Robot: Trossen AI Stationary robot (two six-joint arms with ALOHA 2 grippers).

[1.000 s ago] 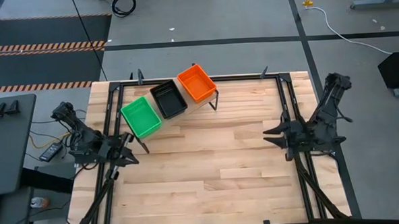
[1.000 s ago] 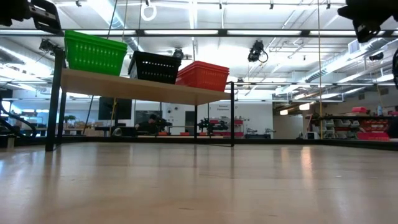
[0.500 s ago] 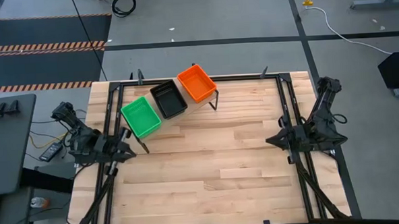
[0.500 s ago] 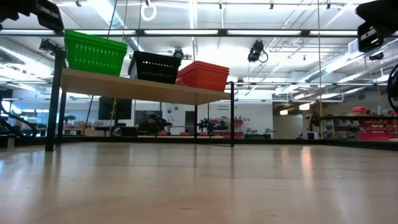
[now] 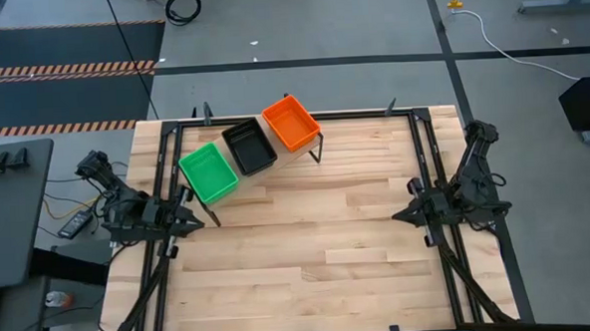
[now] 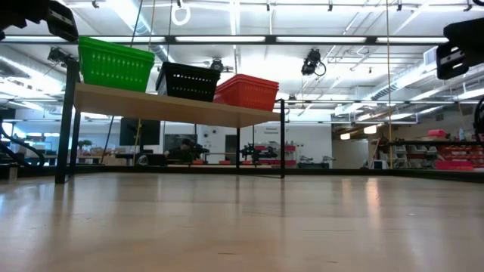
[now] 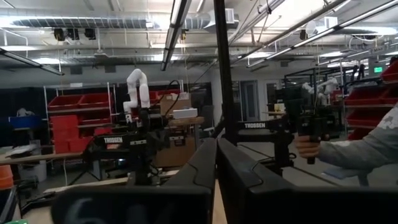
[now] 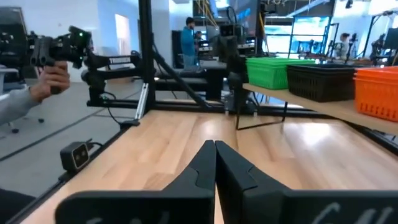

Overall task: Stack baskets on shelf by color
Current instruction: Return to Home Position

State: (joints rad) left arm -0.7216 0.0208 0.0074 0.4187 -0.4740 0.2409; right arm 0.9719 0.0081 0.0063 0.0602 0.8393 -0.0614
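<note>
The baskets sit in a row on the shelf (image 6: pixel 174 110) – green baskets (image 5: pixel 209 173), black baskets (image 5: pixel 249 147) (in the middle), orange baskets (image 5: pixel 291 124). The left gripper (image 5: pixel 191 226) and right gripper (image 5: pixel 398 217) hang at opposite sides of the table (image 5: pixel 309 257) – both with fingers pressed together.

Baskets (image 6: pixel 185 81) seemingly nested; each pile's count hidden
</note>
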